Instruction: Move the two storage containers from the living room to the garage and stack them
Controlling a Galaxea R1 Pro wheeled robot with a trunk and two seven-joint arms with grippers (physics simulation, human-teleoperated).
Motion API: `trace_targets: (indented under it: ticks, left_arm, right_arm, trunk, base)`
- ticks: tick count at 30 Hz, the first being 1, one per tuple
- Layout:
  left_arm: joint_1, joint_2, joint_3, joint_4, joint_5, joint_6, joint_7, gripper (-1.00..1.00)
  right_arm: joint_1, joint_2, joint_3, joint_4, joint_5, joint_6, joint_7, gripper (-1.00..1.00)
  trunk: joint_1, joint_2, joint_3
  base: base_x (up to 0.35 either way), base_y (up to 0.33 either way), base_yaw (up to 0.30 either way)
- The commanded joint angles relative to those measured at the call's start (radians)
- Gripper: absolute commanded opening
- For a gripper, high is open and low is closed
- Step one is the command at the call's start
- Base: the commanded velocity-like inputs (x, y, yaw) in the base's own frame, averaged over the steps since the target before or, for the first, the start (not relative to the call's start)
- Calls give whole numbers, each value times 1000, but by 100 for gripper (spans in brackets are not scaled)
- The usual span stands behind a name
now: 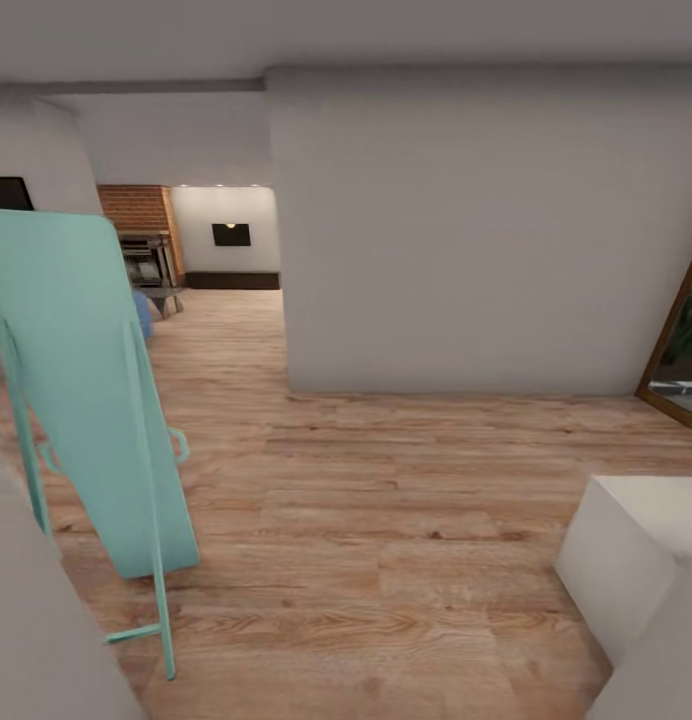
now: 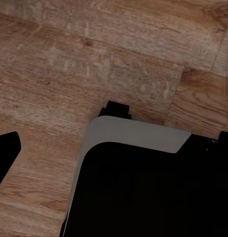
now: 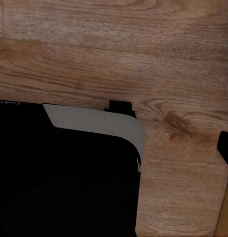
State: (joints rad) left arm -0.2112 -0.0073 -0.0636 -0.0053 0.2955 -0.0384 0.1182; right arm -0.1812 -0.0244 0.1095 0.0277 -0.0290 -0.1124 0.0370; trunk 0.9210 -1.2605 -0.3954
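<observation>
The storage containers and the garage are out of view. I stand on light wood planks (image 1: 386, 500) in a passage. Through an opening at the far left I look into the living room, where a red brick fireplace (image 1: 136, 210) shows. In the left wrist view my left gripper (image 2: 119, 137) hangs over the planks and my own black and grey base (image 2: 138, 182); its dark fingers (image 2: 6, 153) sit at opposite edges of the picture, open and holding nothing. My right gripper (image 3: 114, 123) also hangs over the base (image 3: 64, 173), with one finger (image 3: 225, 148) at the picture's edge, open and bare.
A tall turquoise folding frame (image 1: 86, 400) leans close on my left. A broad grey wall block (image 1: 466, 230) stands straight ahead. A white box (image 1: 636, 550) sits low on the right, and a wood-framed glass door (image 1: 681, 350) lies beyond it.
</observation>
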Motion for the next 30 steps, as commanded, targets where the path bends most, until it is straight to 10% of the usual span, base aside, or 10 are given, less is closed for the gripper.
trace_targets:
  ticks: [1,30]
  left_arm:
    - [-1,0,-7,1,8,-3,3,100]
    - [-1,1,-7,1,9,-1,3,100]
  right_arm:
    - [-1,0,7,3,-3,-6,3,100]
    - [-1,-2,7,3,-5,-6,2,100]
  trunk:
    - [1,-1,-1]
    - [1,-1,-1]
  base:
    - [318,0,0]
    - [318,0,0]
